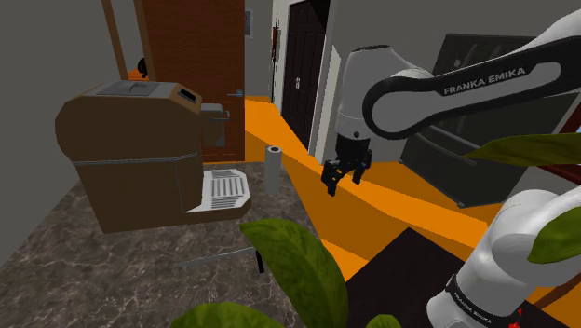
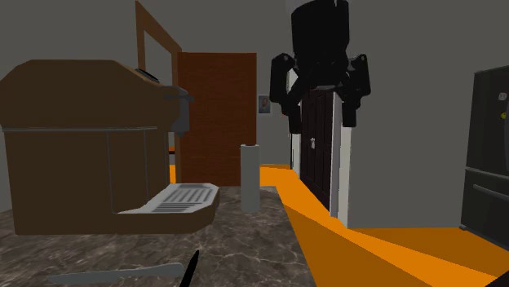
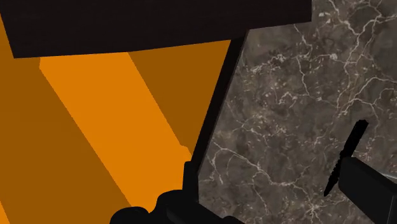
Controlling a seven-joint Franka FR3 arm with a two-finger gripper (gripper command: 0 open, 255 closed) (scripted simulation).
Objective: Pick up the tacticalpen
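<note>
The tactical pen (image 3: 345,159) is a slim black ridged stick lying on the dark marbled counter (image 3: 286,95). It lies near the counter's front part (image 1: 261,264), and low in the second exterior view (image 2: 190,269). My black gripper (image 1: 343,179) hangs open high above the counter's edge, off to the shoulder view's right of the pen and far from it. Its fingers (image 2: 287,94) stand wide apart with nothing between them. In the wrist view the pen lies just beyond my right finger (image 3: 372,194).
A big brown coffee machine (image 1: 130,154) with a grey drip tray (image 1: 223,191) stands at the back. A grey upright cylinder (image 1: 273,168) stands beside it. A long grey flat item (image 1: 209,258) lies next to the pen. Green leaves (image 1: 293,261) overhang the front. Orange floor (image 3: 95,140) lies past the counter edge.
</note>
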